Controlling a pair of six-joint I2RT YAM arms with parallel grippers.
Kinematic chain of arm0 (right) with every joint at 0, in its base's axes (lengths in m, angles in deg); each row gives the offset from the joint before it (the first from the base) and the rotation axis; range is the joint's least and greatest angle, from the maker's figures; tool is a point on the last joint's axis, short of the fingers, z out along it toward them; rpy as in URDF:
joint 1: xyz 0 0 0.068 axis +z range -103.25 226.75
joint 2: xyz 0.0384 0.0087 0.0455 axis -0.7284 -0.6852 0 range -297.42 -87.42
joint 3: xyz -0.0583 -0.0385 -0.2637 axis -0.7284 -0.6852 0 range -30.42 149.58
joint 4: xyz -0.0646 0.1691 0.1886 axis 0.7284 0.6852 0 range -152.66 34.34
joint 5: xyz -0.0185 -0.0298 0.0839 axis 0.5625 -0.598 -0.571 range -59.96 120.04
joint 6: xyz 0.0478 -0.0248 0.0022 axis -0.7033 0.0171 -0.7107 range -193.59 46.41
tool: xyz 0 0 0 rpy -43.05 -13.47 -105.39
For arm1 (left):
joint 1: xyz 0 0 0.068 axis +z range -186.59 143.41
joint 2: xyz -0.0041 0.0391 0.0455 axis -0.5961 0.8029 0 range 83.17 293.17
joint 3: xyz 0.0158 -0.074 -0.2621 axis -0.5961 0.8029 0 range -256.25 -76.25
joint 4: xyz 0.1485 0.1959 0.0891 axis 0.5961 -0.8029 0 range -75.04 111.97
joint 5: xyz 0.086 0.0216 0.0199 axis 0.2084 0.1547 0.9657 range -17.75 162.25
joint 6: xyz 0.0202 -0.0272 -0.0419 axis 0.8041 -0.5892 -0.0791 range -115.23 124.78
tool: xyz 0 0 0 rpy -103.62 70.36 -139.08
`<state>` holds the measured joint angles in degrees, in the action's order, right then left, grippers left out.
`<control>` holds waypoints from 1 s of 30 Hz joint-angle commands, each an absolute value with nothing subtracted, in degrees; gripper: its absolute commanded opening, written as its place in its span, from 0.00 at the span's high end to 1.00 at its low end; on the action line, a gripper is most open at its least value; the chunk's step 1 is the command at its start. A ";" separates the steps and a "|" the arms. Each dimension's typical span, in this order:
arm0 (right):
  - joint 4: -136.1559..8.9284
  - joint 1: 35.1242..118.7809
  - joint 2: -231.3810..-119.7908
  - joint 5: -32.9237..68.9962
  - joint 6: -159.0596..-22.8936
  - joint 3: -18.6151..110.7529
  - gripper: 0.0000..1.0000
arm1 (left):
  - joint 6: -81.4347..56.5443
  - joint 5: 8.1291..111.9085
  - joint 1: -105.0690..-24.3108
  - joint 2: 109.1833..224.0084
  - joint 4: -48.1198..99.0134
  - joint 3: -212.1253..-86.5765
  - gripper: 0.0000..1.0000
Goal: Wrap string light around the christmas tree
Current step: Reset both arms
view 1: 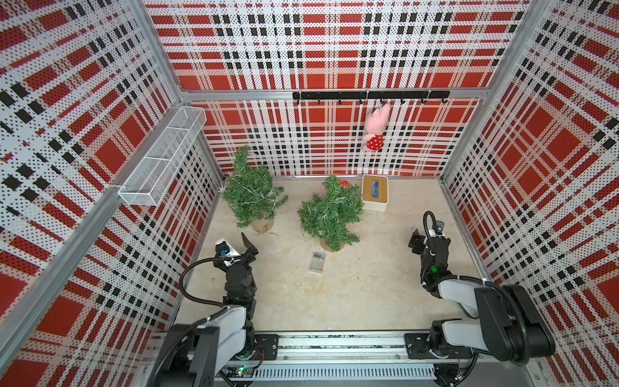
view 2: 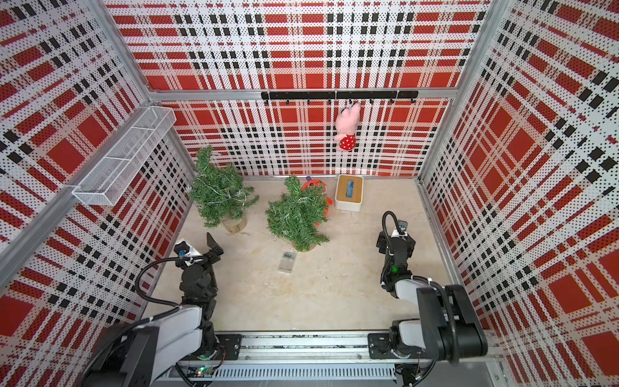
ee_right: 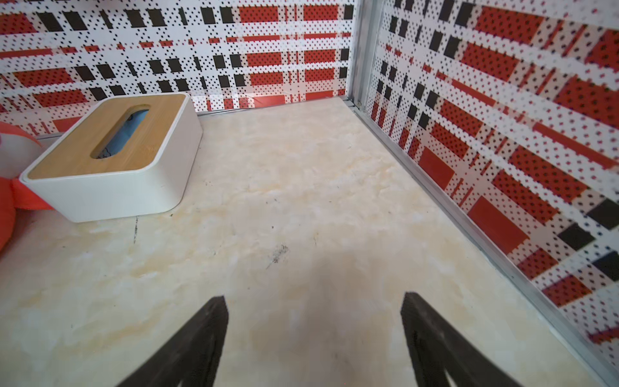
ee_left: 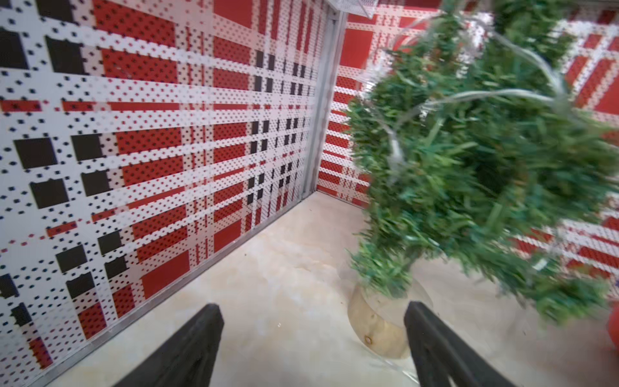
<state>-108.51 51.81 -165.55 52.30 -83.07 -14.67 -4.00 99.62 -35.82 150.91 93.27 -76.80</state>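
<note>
Silvery string light [view 1: 320, 217] looped over the christmas tree [view 1: 335, 204] beside the tissue box [view 1: 374, 197], battery case [view 1: 317, 263] loose well forward of that box (its lead too thin to trace), left gripper [ee_left: 313, 310] and right gripper [ee_right: 315, 298] both gaping, empty: risks snagging slack wire, tipping the tree.

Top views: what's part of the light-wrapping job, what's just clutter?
Job:
left tree
right tree
string light, draped on both trees
clear plastic case, likely its battery pack

Lying about:
tissue box
plush pig
wire basket
hook rail
red item behind right tree
</note>
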 commanded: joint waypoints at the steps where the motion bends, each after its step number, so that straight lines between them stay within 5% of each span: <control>1: -119.83 51.53 -166.58 50.05 -79.62 -14.99 0.07 | -4.96 84.59 -31.68 160.32 115.83 -73.48 0.11; 8: -148.56 51.62 -180.37 48.66 -76.16 -21.47 0.00 | -0.73 83.40 -34.28 175.26 122.65 -79.02 0.08; 9: -145.99 52.02 -178.82 49.60 -76.53 -21.40 0.00 | -0.42 85.44 -35.05 173.93 117.89 -80.35 0.01; 13: -136.76 51.52 -178.30 51.40 -78.04 -16.91 0.00 | -0.39 95.04 -37.52 173.74 112.81 -82.92 0.02; 30: -132.10 51.43 -177.77 51.50 -78.52 -15.05 0.00 | 3.27 92.26 -39.44 173.84 103.70 -87.96 0.02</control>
<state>-131.44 51.81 -178.07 50.90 -79.00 -15.07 3.10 93.50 -40.56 174.45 104.88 -86.99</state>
